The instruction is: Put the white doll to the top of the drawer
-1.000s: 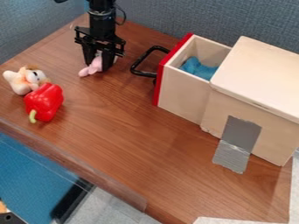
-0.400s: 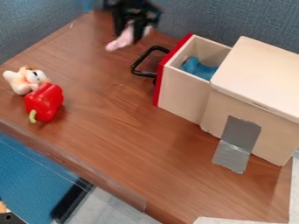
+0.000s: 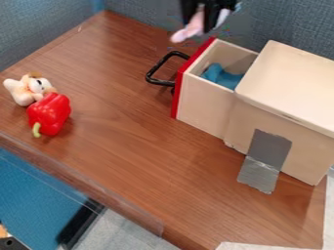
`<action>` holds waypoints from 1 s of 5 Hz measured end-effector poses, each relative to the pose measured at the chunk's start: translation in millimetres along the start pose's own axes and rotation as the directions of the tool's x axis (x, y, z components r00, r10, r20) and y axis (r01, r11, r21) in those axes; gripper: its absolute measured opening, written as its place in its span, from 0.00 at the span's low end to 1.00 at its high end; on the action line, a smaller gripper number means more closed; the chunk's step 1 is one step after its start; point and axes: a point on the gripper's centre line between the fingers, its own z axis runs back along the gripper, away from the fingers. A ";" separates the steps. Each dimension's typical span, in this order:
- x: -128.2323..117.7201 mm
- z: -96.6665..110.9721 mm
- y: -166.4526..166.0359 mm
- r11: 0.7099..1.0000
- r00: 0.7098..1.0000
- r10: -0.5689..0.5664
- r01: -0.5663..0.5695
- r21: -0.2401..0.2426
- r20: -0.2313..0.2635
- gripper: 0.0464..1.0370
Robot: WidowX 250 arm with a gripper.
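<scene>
In the camera view, the black fingers (image 3: 211,18) are closed on a pale pink doll (image 3: 188,31), presumably the task's white one, at the far edge of the scene. It hangs in the air beyond the red front (image 3: 189,78) of the open drawer (image 3: 203,100), so the step in hand looks like the carry. The next move calls for going right and nearer, past the drawer's opening with the blue cloth (image 3: 221,75), to above the flat wooden top (image 3: 293,80), then lowering the doll before letting go.
</scene>
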 end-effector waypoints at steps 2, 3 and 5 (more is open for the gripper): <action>1.2 -9.7 -104.6 0.976 0.977 -0.213 0.214 0.027 -0.013 0.37; -4.1 -13.4 -121.4 0.967 0.968 -0.252 0.253 0.043 -0.020 0.37; -10.1 -23.5 -108.6 0.982 0.981 -0.187 0.188 0.003 -0.050 0.74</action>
